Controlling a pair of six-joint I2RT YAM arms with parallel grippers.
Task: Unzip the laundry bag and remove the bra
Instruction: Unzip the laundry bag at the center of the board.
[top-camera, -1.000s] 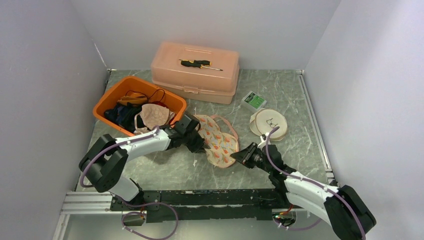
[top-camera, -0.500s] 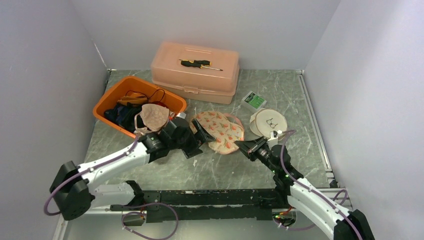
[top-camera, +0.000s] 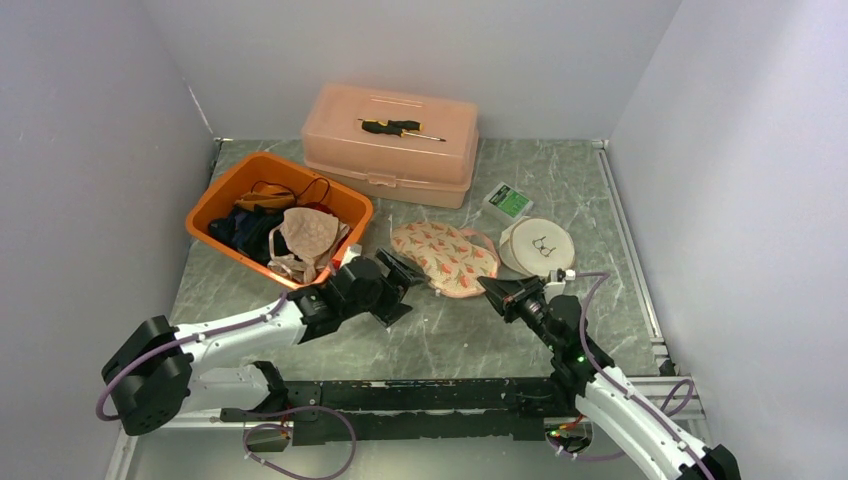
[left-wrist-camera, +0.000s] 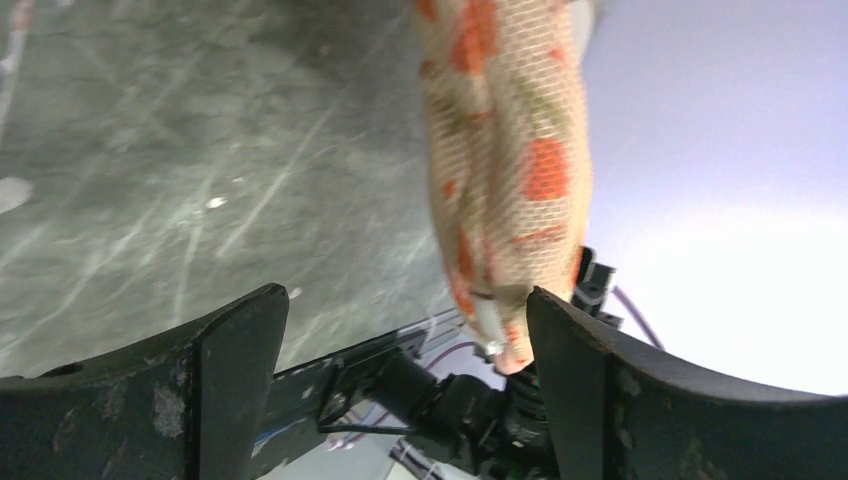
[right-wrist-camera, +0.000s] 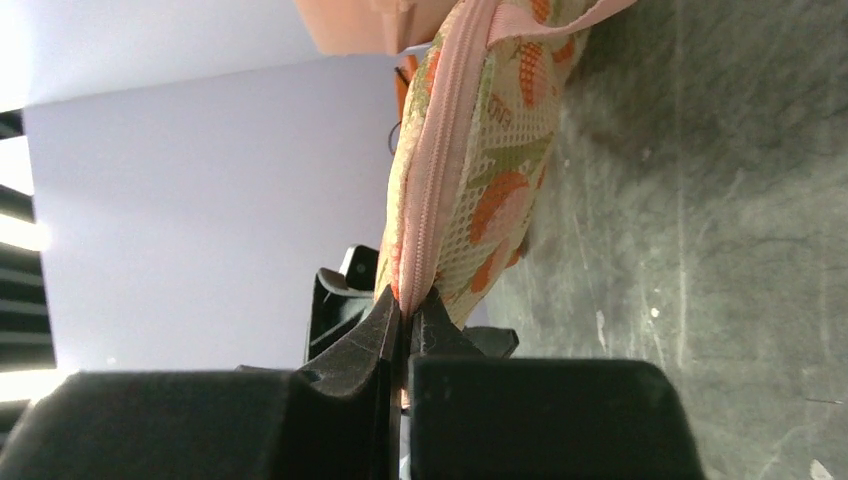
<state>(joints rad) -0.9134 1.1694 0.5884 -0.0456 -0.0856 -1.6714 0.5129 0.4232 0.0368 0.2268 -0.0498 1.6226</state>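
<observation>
Right pincer (right-wrist-camera: 405, 305) clamps the bag's (right-wrist-camera: 480, 180) near end, its length running ahead toward the wide-open left pincer (left-wrist-camera: 405, 300).

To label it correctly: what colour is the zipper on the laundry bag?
Pale pink zipper on the laundry bag; clearest in the right wrist view.

Even, soft light overhead; wrist views blurred, walls overexposed

the table (top-camera: 590, 195) is dark green with white streaks, like stone. a plain pale wall (top-camera: 90, 150) stands at nine o'clock, a back wall (top-camera: 430, 50) at twelve, a third wall (top-camera: 740, 200) at three. a silver rail (top-camera: 170, 405) lies at six.
</observation>
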